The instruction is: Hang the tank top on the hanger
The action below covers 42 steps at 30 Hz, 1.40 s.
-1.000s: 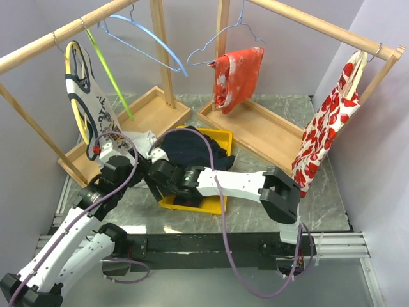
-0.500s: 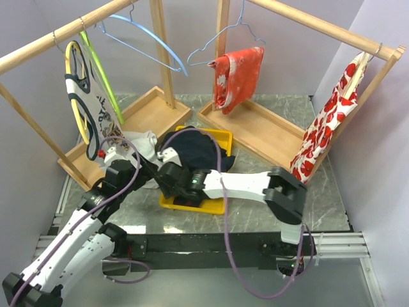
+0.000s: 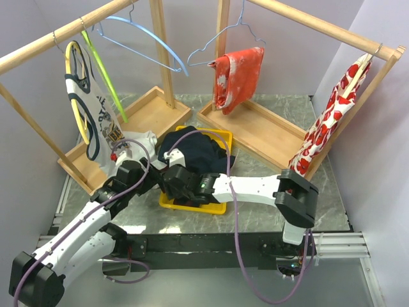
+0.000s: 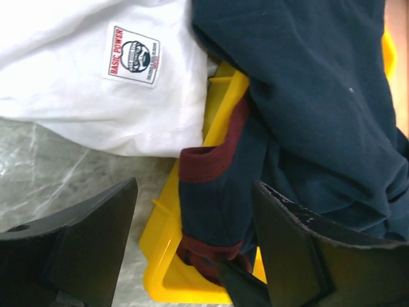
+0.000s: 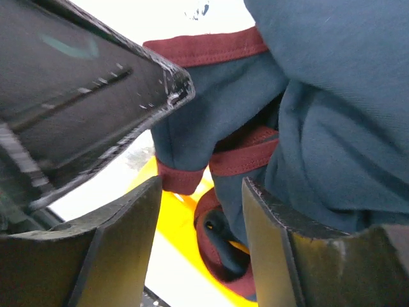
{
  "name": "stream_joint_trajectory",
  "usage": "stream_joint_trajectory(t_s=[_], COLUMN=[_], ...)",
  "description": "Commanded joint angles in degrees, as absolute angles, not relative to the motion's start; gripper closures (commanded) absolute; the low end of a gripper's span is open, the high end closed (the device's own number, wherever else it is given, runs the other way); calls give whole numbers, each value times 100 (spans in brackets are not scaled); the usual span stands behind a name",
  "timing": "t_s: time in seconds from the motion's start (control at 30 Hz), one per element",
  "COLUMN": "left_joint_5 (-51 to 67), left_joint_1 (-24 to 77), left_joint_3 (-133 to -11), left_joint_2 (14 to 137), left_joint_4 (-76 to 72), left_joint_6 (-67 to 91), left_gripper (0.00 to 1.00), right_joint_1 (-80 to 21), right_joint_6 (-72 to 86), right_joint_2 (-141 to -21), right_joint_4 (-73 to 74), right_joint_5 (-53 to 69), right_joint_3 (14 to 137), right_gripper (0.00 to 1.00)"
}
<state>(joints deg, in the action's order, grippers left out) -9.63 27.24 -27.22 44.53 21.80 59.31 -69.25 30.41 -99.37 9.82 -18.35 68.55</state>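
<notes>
Far left: hanger [image 3: 105, 77] hangs on the wooden rail [image 3: 38, 46], beside a yellow hanger [image 3: 77, 109], well apart from the work and above it. My left hand [image 4: 195, 192] is at the near-left corner of the yellow bin [image 3: 192, 206], jaws apart, astride a red-trimmed strap that spills over the rim; the pads do not appear to touch cloth. A white garment [image 4: 77, 96] lies just left of that strap, on the table. The tank top [image 3: 195, 150] is heaped in the bin; the strap's long axis runs from this corner back into the heap, straight ahead of both hands. My right hand [image 5: 201, 192] comes in from the right, jaws also apart, the same folded strap just beyond its tips. The right is marginally nearer the trim, in my judgement. Against a second ago, my left arm reaches further toward the corner, my right elbow has swung out rightward, and the hands sit closer together.
</notes>
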Motion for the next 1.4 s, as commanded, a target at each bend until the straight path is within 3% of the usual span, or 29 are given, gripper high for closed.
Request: stream_joint_trajectory(t_s=[0.0,0.2,0.3,0.33,0.4,0.43,0.47,0.6,0.73,0.8,0.9,0.97,1.0,1.07,1.1,1.2,1.37], left_joint_5=[-791,-668,-677,-703,-703,-721,-747,-904,-1160,-1213,-1248,-1257,-1257,-1265,-1257,-1143,-731], left_joint_1=[2725,2725,2725,2725,2725,2725,2725,2725,2725,2725,2725,2725,2725,2725,2725,2725,2725], left_joint_3=[-2593,-2452,-2435,-2443,-2504,-2540,-2575,-2881,-3199,-3313,-3453,-3507,-3568,-3638,-3734,-4051,-4657], left_joint_2=[4544,4658,4650,4641,4614,4597,4588,4518,4412,4368,4351,4351,4342,4289,4272,4166,3860], left_joint_4=[1662,1301,1248,1213,1222,1256,1283,1520,1845,1916,2012,2048,2091,2118,2118,2136,2145], left_joint_6=[6003,6038,6038,6038,5994,5959,5942,5836,5713,5678,5643,5616,5625,5573,5546,5327,4931], left_gripper=[27,44,61,71,79,92,97,99,99,99,99,99,99,99,99,99,99], right_joint_1=[-6952,-6952,-6952,-6943,-6952,-6943,-6952,-6943,-6935,-6908,-6908,-6917,-6908,-6917,-6900,-6864,-6847], right_joint_6=[3111,3243,3287,3296,3305,3313,3322,3340,3252,3191,3164,3182,3173,3147,3103,2998,2813], right_joint_2=[-10274,-10459,-10398,-10380,-10336,-10345,-10353,-10240,-9765,-9808,-10028,-10160,-10169,-10038,-9950,-9459,-8097], right_joint_4=[835,1248,1266,1248,1134,1090,1072,1081,774,704,721,834,905,1123,1221,1783,2495], right_joint_5=[-1775,-2267,-2452,-2452,-2417,-2391,-2391,-2470,-2426,-2269,-2136,-2162,-2197,-2477,-2618,-3066,-3760], right_joint_3=[7005,7084,6953,6874,6821,6777,6785,6698,6250,6223,6337,6451,6486,6583,6600,6794,7180], right_gripper=[42,45,44,43,43,43,43,43,28,28,33,44,57,69,80,99,100])
